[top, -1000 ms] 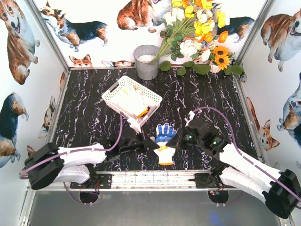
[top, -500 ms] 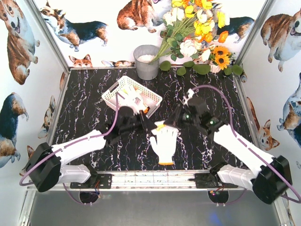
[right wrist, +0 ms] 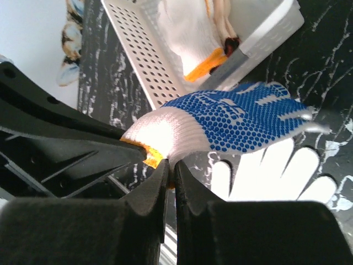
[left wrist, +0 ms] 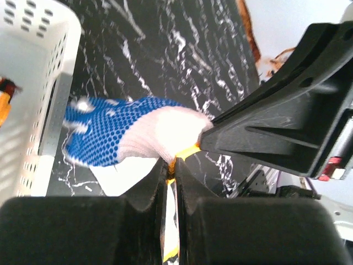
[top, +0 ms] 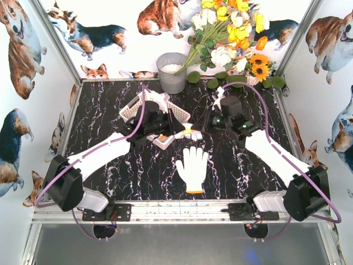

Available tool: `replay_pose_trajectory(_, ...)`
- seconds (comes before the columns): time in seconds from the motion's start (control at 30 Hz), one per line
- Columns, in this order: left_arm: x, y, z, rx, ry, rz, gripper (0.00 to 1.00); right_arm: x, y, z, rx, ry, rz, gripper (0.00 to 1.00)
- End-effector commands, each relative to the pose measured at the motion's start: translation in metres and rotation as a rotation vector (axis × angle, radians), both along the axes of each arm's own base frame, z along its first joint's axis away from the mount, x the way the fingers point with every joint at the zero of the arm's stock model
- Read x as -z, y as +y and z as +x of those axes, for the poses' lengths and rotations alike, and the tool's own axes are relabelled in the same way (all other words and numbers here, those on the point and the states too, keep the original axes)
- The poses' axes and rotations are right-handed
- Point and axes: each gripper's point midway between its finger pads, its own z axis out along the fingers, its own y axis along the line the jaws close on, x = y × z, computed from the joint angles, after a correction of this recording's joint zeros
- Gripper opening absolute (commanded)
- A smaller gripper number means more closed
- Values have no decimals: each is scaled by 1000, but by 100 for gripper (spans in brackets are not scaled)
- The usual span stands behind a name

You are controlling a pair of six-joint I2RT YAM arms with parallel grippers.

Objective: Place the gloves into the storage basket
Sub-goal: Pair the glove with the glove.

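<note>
Blue-dotted glove point(right wrist: 237, 118), cuff tight in left end effector point(left wrist: 170, 165) and right end effector point(right wrist: 169, 165).

A small robot test cell in a lab, not a lived-in room. Bare aluminium posts point(top: 55, 41) frame white walls point(top: 22, 49) printed with corgis, boxing in a black marble-patterned worktop point(top: 110, 110). Two white arms, left point(top: 99, 157) and right point(top: 276, 160), are bolted to a metal rail point(top: 182, 208) at 6 o'clock. Staged props stand at the back: a grey bucket point(top: 172, 74) at 12 o'clock and a bunch of flowers point(top: 226, 33) at 1 o'clock.
</note>
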Motion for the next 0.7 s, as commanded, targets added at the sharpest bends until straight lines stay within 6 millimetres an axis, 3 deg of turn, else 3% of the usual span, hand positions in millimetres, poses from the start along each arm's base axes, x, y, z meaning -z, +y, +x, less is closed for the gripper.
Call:
replay_pose_trajectory(0.0, 28, -2, -6, 53, 27, 22, 0, 4, -3, 1, -29, -109, -14, 0)
replay_pose_trajectory(0.17, 41, -5, -16, 84, 58, 23, 0, 18, -9, -13, -37, -82, -29, 0)
replay_pose_trajectory(0.47, 74, -11, -62, 157, 153, 45, 0, 47, -14, -65, -110, 43, 5, 0)
replay_pose_trajectory(0.67, 81, -12, -84, 182, 183, 54, 0, 70, -15, -89, -137, 119, 1, 0)
